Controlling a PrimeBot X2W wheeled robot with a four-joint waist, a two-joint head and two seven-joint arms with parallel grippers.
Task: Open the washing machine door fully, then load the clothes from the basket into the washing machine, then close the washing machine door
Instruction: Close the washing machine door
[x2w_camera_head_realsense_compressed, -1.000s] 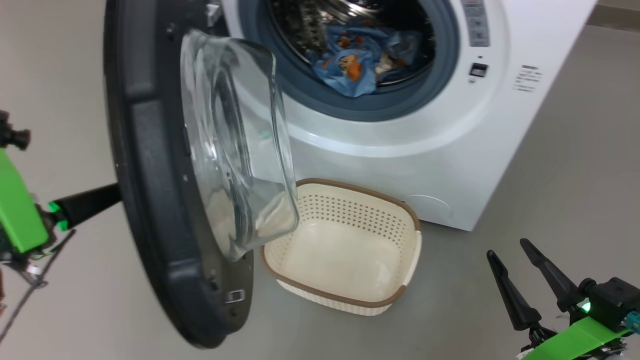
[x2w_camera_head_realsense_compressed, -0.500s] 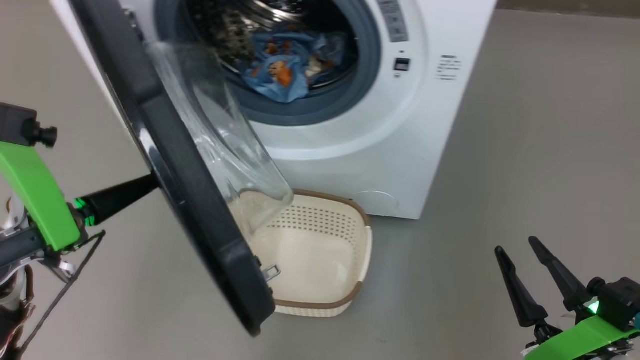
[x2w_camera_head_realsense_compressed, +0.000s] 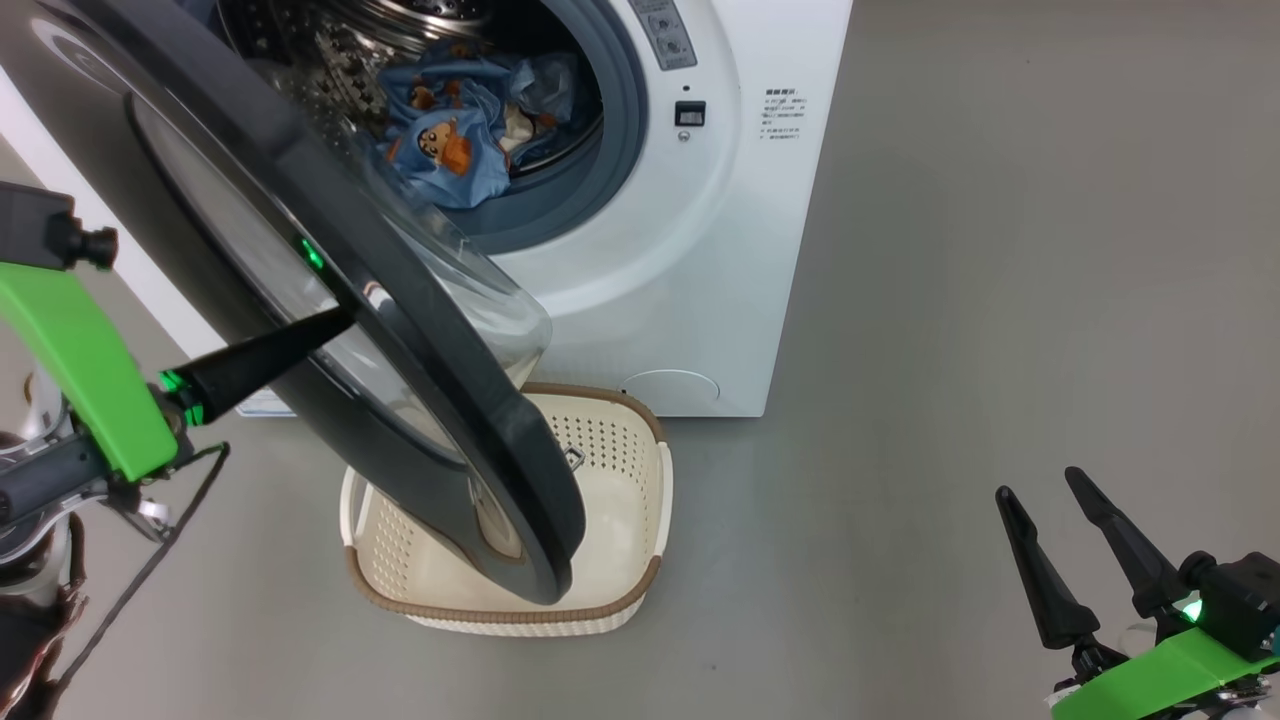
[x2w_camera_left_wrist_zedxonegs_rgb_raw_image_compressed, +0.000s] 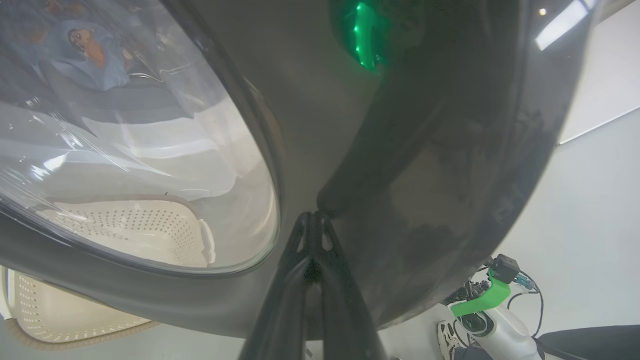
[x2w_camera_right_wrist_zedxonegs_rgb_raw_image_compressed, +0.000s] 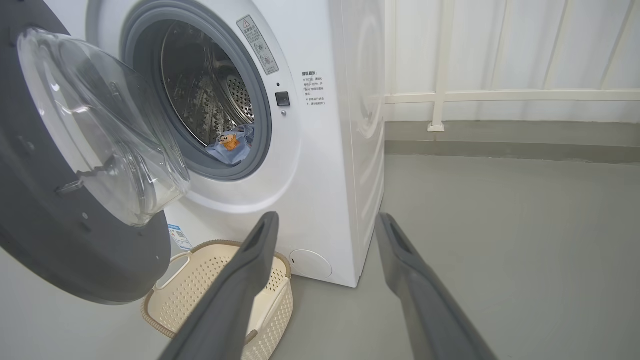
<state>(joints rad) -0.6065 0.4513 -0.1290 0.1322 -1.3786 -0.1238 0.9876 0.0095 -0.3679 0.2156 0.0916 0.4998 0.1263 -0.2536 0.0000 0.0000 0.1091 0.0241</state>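
Washing machine door (x2w_camera_head_realsense_compressed: 440, 390) partly open, slanting across left side of drum mouth and overhanging basket (x2w_camera_head_realsense_compressed: 625, 480), which is partly covered. Drum mouth reachable from right, past door edge; clothes (x2w_camera_head_realsense_compressed: 450, 150) lie low inside. Left gripper (x2w_camera_head_realsense_compressed: 335, 322) tips touch door's outer face. Floor (x2w_camera_head_realsense_compressed: 950, 300) right of washing machine (x2w_camera_head_realsense_compressed: 720, 250) unobstructed; right gripper (x2w_camera_head_realsense_compressed: 1040, 485) there, jaws apart.

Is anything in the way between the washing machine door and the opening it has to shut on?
Nothing visible blocks it. The clothes lie inside the drum, behind the gasket. The empty basket sits on the floor under the washing machine door, apparently below its swing.
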